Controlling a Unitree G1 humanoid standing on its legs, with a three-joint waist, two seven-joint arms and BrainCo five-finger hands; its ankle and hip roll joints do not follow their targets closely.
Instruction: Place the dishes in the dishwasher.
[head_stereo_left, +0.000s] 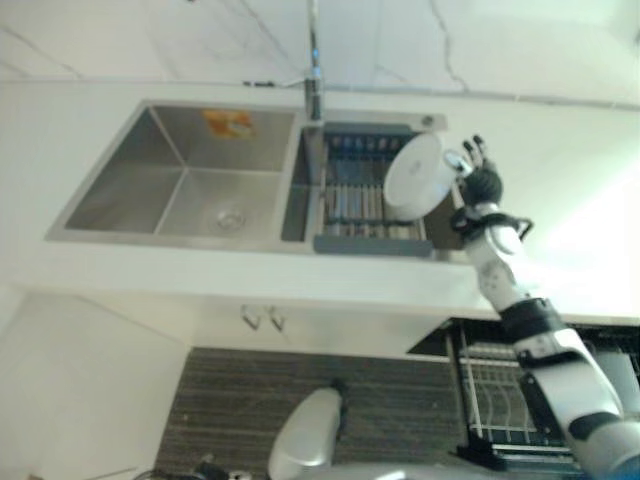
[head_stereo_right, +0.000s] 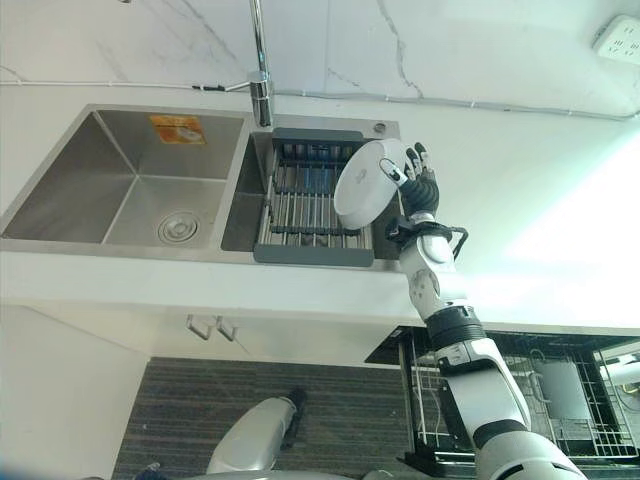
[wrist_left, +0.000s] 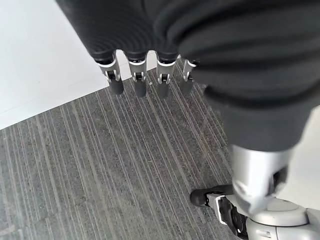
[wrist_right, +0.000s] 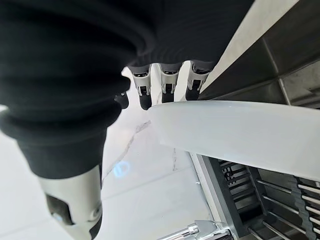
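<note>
Right hand (head_stereo_right: 420, 185) open at 1 white plate (head_stereo_right: 365, 180) above drying rack (head_stereo_right: 300, 215), prob. about to grasp it; next: lower to dishwasher rack (head_stereo_right: 560, 390). Left hand (wrist_left: 145, 75) fingers relaxed, empty.

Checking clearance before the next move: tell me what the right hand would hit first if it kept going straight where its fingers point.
Probably the marble back wall. The right hand, open at the white plate, points up and past the sink, though depth is unclear.

Glossy white plate (head_stereo_right: 363, 180), brushed steel sink (head_stereo_right: 120, 170), veined marble-look wall (head_stereo_right: 450, 50).
</note>
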